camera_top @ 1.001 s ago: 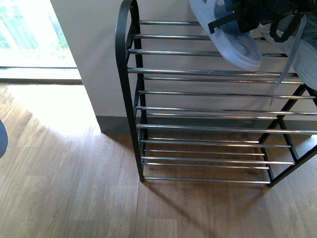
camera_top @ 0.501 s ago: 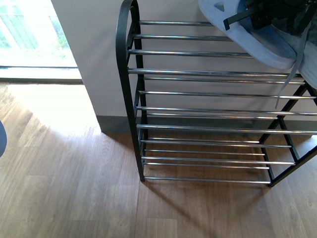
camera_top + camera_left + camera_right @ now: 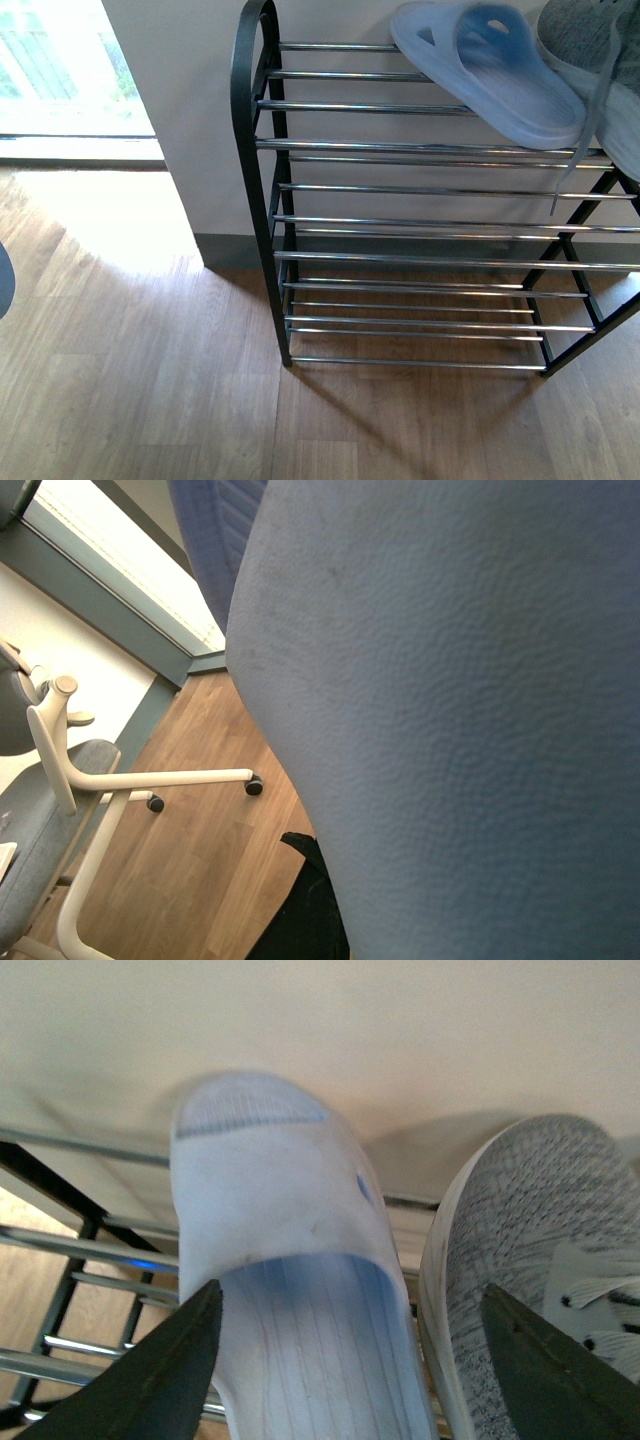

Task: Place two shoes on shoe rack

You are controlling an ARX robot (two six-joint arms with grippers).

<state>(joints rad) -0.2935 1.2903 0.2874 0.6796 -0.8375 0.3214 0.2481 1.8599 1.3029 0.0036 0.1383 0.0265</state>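
front view: shoe rack (image 3: 262, 180) stands on wood floor (image 3: 140, 380) against the wall.
rack top tier: pale blue slipper (image 3: 490, 70) lies flat on the bars; grey knit sneaker (image 3: 600, 60) just beside it, lace (image 3: 575, 150) hanging over the front bar.
right wrist view: right pincer (image 3: 350, 1360) spread wide, holding nothing, dark tips either side of the slipper's opening.
left wrist view: blue-grey padded surface (image 3: 450, 730) fills frame; left pincer partly visible at the bottom; office chair base (image 3: 120, 780) on floor.

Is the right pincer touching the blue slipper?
Apart. In the right wrist view, the open right pincer straddles the blue slipper, with gaps beside both fingers.
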